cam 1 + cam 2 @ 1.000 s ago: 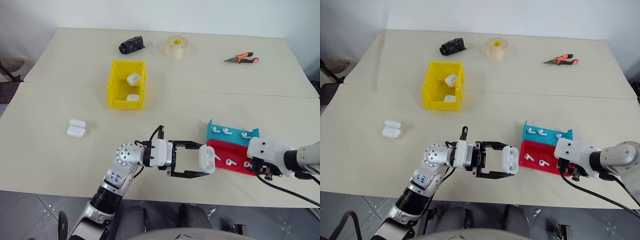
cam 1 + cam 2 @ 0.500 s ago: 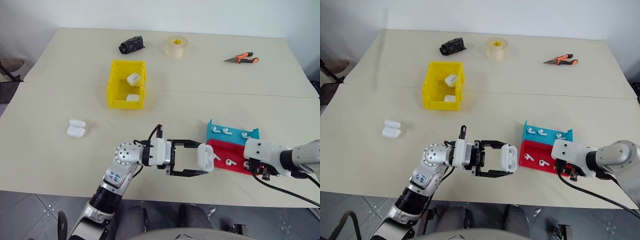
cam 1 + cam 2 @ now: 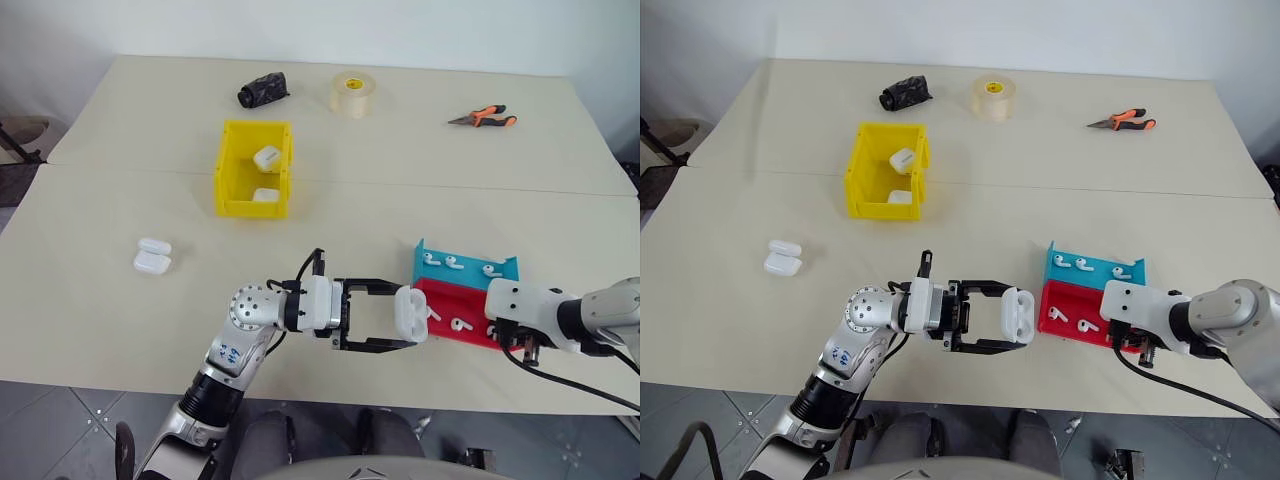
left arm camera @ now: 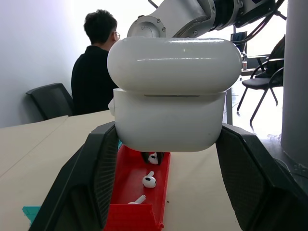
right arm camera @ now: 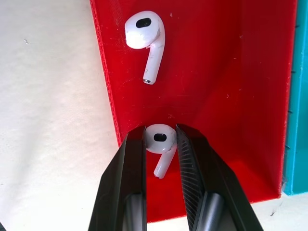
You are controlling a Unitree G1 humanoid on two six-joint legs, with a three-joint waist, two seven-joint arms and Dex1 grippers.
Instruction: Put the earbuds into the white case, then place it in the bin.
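While the left gripper (image 3: pixel 408 318) clamped the open white case (image 4: pixel 173 94) beside the red tray (image 5: pixel 231 82), the right gripper (image 5: pixel 160 144) pinched an earbud (image 5: pixel 160 142) there, best lifted straight, squarely gripped.

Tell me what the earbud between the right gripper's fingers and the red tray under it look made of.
Earbud: glossy white hard plastic, by its smooth highlights, with a dark oval opening. Red tray: matte red plastic, possibly printed; faint fine lines and specks show on its flat surface. Right gripper fingers: black, likely plastic.
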